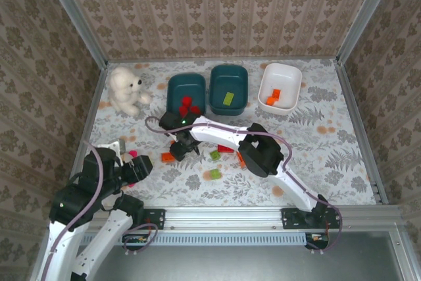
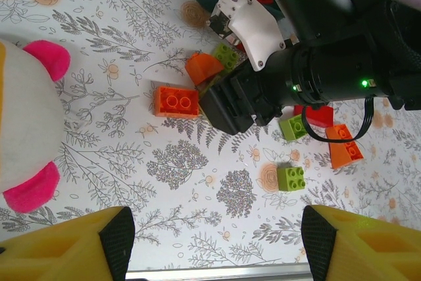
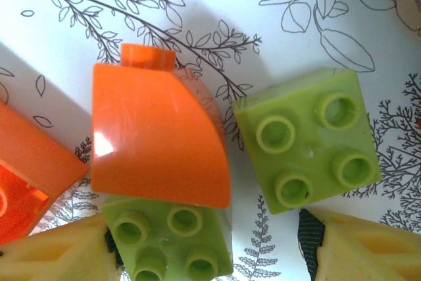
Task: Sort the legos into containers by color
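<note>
Right tool (image 3: 207, 228) is spread, pinching nothing, with its fingers (image 3: 59, 255) either side of a green brick (image 3: 171, 238) on the tabletop (image 1: 329, 156), in the loose pile in front of the tubs. We see a crowding risk: the curved orange brick (image 3: 158, 146) touches that green one and looks to overlap its far edge, and a flat orange brick (image 3: 26, 176) sits just beside one finger. The green brick is off-centre in the gap, so closing would likely shove or twist it first. We could then drag orange along, or clip the second green brick (image 3: 306, 139) nearby. A mixed grab means orange landing in the middle teal tub (image 1: 229, 69), which holds green, not the white tub (image 1: 281, 67). Left tool (image 2: 214, 241) is also spread and empty, near the plush doll (image 2: 20, 129). The right arm reaches across its side, so we'd watch for an arm clash.
</note>
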Motion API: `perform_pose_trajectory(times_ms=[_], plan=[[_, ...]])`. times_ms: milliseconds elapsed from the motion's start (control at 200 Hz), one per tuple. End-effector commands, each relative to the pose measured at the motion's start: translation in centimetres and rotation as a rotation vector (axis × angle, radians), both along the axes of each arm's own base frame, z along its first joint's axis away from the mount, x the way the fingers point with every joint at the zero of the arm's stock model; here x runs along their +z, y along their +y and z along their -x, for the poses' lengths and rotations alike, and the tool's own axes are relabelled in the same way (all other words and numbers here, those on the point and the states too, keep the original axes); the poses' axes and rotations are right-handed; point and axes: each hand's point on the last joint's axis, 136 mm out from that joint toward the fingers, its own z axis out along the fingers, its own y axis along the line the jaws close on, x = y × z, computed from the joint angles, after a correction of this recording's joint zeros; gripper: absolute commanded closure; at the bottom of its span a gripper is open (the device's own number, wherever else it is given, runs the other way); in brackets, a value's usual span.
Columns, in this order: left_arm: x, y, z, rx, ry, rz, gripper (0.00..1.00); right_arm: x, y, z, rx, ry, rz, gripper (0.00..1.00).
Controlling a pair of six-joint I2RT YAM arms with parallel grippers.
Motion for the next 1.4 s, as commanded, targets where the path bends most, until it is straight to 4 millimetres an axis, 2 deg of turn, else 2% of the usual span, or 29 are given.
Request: perform_pose_trajectory(times_ms=[0,310,480,650,835,960,1080,1190,1230,1395], plan=[[0.2,-0.1,-0.1,0.008,0.004,0.013,0.29,-1.4,0.4,0.5,0.024,0.047,0.001,0.33],[0.0,-0.4,-0.2,0.0,0.006,0.018,0.29,-1.1,0.7,0.7,0.015,0.061,-0.015,0.48],[-0.5,-0.6,-0.2,-0.008,0.017,0.023,0.29,-0.1,0.8,0.8,0.005,0.052,-0.035,0.6],[-0.5,-1.3,-0.5,-0.031,0.013,0.048,0.29,3.6,0.3,1.0,-0.03,0.008,-0.093,0.65],[0.4,-3.7,-2.5,-0.075,-0.012,0.129,0.29,9.7,-3.1,0.5,-0.121,-0.07,-0.157,0.66],[1.4,-5.3,-5.1,-0.088,-0.035,0.16,0.29,13.3,-6.7,-1.9,-0.241,-0.113,-0.219,0.66],[2.2,-6.8,-7.9,-0.101,-0.057,0.169,0.29,14.7,-10.3,-5.6,-0.379,-0.128,-0.254,0.66],[2.4,-8.0,-10.1,-0.12,-0.06,0.16,0.29,14.3,-13.0,-9.4,-0.514,-0.104,-0.279,0.66],[2.5,-9.1,-10.3,-0.156,-0.058,0.157,0.29,14.0,-13.7,-10.8,-0.558,-0.088,-0.289,0.66],[2.7,-10.1,-12.3,-0.161,-0.064,0.145,0.29,11.6,-15.1,-15.6,-0.67,-0.03,-0.315,0.66]])
